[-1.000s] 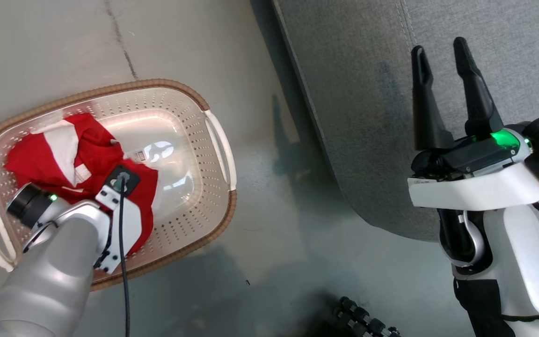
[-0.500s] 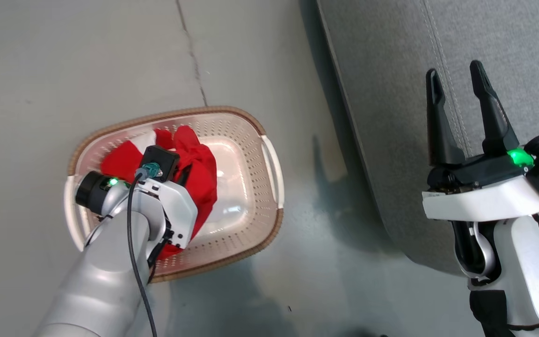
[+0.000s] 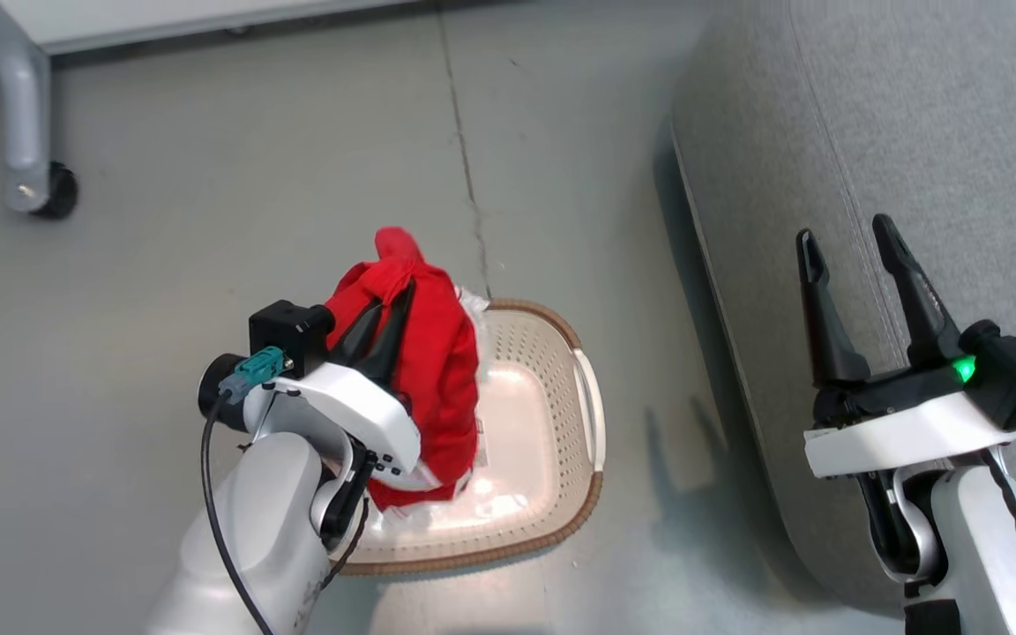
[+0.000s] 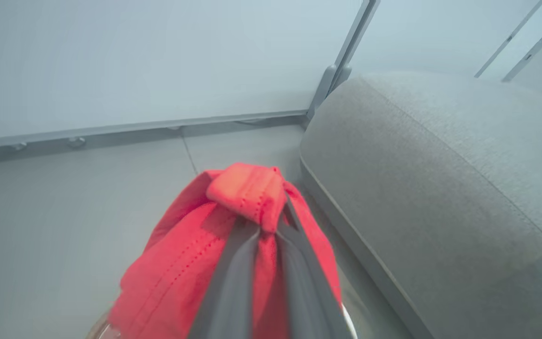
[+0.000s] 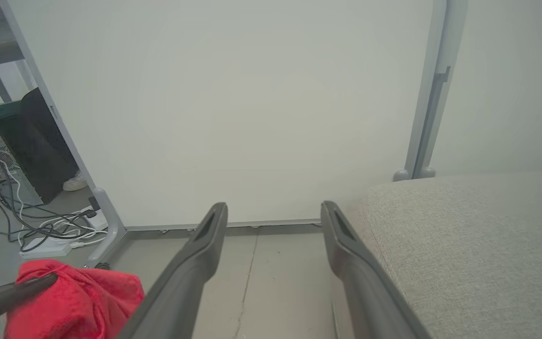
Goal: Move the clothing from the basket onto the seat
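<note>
My left gripper (image 3: 404,289) is shut on the clothing (image 3: 439,370), a bright red bundle with white trim at its lower edge. The bundle hangs above the cream basket (image 3: 580,519), whose left part is hidden behind the fabric and my arm. In the left wrist view the dark fingers (image 4: 233,282) pinch a fold of the red clothing (image 4: 172,278). The grey seat (image 3: 914,132) lies to the right, also in the left wrist view (image 4: 440,197). My right gripper (image 3: 843,238) stands open over the seat's edge, jaws wide apart and empty (image 5: 274,209). The red clothing (image 5: 83,301) shows at that view's lower left.
A pale wheeled partition panel stands behind, its caster (image 3: 54,190) on the floor at the far left. Cables and a power strip (image 5: 45,235) lie beyond the panel's foot. Bare grey floor (image 3: 631,291) runs between basket and seat.
My left gripper has risen out of the basket with the red clothing in it. The head camera has shifted, so basket and seat sit differently. The right gripper stays open.
</note>
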You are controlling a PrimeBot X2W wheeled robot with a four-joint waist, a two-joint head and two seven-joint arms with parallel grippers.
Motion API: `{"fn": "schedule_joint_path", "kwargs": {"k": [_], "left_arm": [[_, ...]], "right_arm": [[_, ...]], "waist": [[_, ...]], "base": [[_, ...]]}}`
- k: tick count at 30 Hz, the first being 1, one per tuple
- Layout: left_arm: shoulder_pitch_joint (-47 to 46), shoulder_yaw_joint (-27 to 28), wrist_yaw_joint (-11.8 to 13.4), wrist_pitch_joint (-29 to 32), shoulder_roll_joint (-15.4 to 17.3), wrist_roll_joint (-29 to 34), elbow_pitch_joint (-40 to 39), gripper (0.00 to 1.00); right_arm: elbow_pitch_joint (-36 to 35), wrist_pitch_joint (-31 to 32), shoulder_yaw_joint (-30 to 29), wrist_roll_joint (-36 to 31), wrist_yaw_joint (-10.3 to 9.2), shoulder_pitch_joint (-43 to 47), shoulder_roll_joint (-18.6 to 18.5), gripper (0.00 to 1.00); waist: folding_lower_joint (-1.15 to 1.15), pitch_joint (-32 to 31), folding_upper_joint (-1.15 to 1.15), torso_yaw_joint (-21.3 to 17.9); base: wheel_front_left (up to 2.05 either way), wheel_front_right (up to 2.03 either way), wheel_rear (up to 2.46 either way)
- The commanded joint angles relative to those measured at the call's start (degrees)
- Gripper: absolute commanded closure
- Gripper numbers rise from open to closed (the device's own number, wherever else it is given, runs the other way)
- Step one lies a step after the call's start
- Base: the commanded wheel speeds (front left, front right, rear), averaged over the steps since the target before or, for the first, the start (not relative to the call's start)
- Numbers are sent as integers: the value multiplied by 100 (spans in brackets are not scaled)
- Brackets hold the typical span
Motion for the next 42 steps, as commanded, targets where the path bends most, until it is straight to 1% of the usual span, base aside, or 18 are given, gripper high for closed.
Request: {"fn": "schedule_joint_path", "kwargs": {"k": [1,5,11,15,19,30,34,42], "left_arm": [[169,54,59,-34,19,62,-308,100],[446,132,100,-38,22,212,-1089,100],[771,304,118,-32,145,358,-2172,100],[923,364,102,-32,228,332,-2745,100],[1080,396,150,52,322,268,-3221,100],[1830,344,388,472,591,212,-4142,100],[2066,302,501,591,667,258,-4410,100],[2273,266,593,717,755,234,-4672,100]], "right_arm": [[17,57,-15,-55,11,112,-56,0],[31,147,-49,-31,11,239,-105,0],[49,257,-86,-40,11,462,-109,0],[90,327,-62,-50,11,653,-96,0],[121,389,-26,-32,11,857,-75,0],[69,621,17,-21,11,1441,13,0],[-9,690,-38,-59,11,1595,54,0],[-109,783,-115,-123,11,1791,108,0]], "waist": [[0,-379,0,261],[0,-642,0,361],[0,-1028,0,448],[0,-1311,0,480],[0,-1591,0,492],[0,-2276,0,468],[0,-2370,0,482],[0,-2451,0,500]], "base": [[0,0,0],[0,0,0],[0,0,0],[0,0,0],[0,0,0],[0,0,0],[0,0,0],[0,0,0]]}}
